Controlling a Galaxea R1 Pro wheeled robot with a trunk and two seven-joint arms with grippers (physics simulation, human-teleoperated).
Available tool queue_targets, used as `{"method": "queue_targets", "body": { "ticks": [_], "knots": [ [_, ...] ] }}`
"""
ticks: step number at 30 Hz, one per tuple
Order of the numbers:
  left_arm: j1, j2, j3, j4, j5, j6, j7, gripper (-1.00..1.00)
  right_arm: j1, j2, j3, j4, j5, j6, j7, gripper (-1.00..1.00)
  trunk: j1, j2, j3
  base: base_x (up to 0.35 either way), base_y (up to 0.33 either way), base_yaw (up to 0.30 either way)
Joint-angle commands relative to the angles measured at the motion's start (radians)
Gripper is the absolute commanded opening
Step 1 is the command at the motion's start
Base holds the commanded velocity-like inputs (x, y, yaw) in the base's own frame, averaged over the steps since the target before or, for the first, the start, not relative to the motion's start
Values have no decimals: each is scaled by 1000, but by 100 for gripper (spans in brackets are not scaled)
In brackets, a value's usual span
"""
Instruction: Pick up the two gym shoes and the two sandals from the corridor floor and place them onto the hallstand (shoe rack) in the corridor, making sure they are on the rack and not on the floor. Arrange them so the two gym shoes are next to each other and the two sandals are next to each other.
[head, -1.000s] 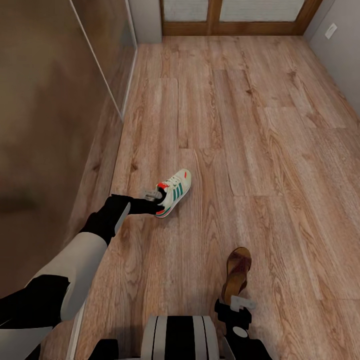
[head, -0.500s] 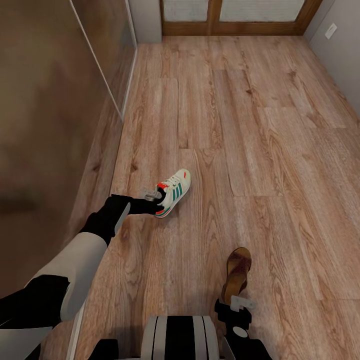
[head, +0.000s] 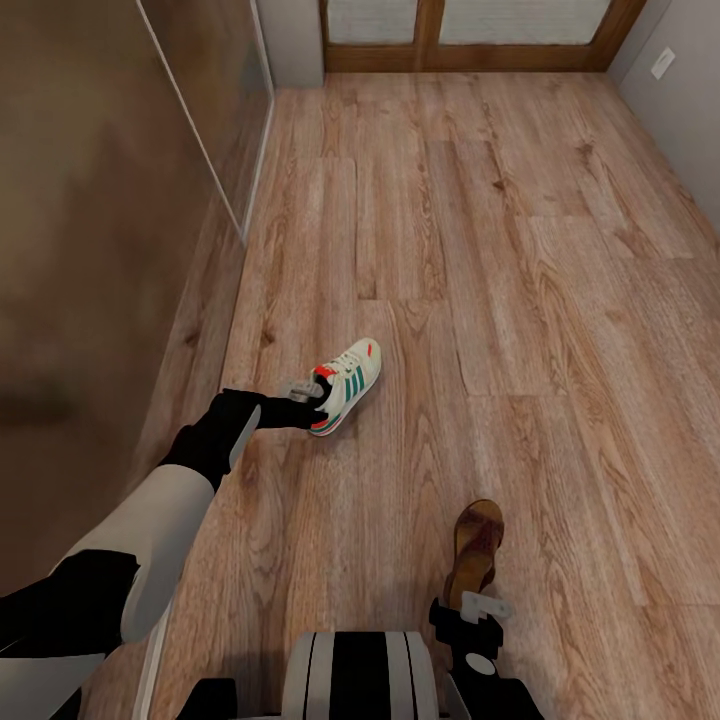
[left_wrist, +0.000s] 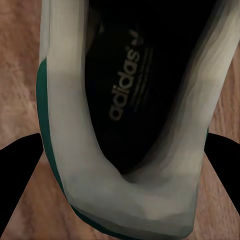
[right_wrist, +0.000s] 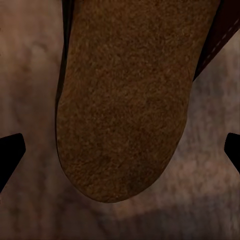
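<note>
At the heel of a gym shoe (head: 347, 385), the left end effector (head: 318, 398) sits w/ its two dark fingers (left_wrist: 20, 160) either side of the heel collar, seen in the left wrist view; the head view shows it right up against the heel, and the fingers press the shoe, clenched on it. The gym shoe (left_wrist: 125, 130) is held in the left gripper over the corridor floor (head: 480, 280), toe pointing away from the robot and to its right, white upper w/ green stripes, red patch at the tongue, dark insole w/ printed lettering facing the wrist cam. The left arm reaches out from the robot's left side, alongside a brown wall panel (head: 90, 250). On the other side, the right end effector (head: 484, 604) hangs spread wide, finger tips (right_wrist: 10, 152) well apart at the frame edges, grasping nothing, just above the heel end of a sandal (head: 475, 550). The sandal (right_wrist: 130, 100) lies flat on the floor planks, tan footbed up, brown straps at its far end, near the robot's base and well apart from the gym shoe. Farther off, a wood-framed door (head: 470, 35) closes the corridor end, grey wall (head: 680, 110) to the right.
</note>
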Motion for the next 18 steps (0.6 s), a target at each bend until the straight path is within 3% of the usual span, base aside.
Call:
{"method": "queue_targets", "body": {
  "ticks": [1, 10, 11, 18],
  "knots": [
    [0, 0, 1, -2, -10, 2, -7, -100, 0, 0, 1, -1, -6, 2, -3, 100, 0, 0, -1, 37, 0, 0],
    [0, 0, 1, -3, -9, 1, -12, -100, 0, 0, 1, -1, -6, 2, -3, 100, 0, 0, -1, 56, 0, 0],
    [0, 0, 1, -3, -9, 1, -13, -100, 0, 0, 1, -1, -6, 2, -3, -100, 0, 0, -1, 14, 0, 0],
    [0, 0, 0, -2, -9, 1, -13, -100, 1, 0, 0, -1, -6, 2, -2, -100, 0, 0, -1, 3, 0, 0]
  ]
}}
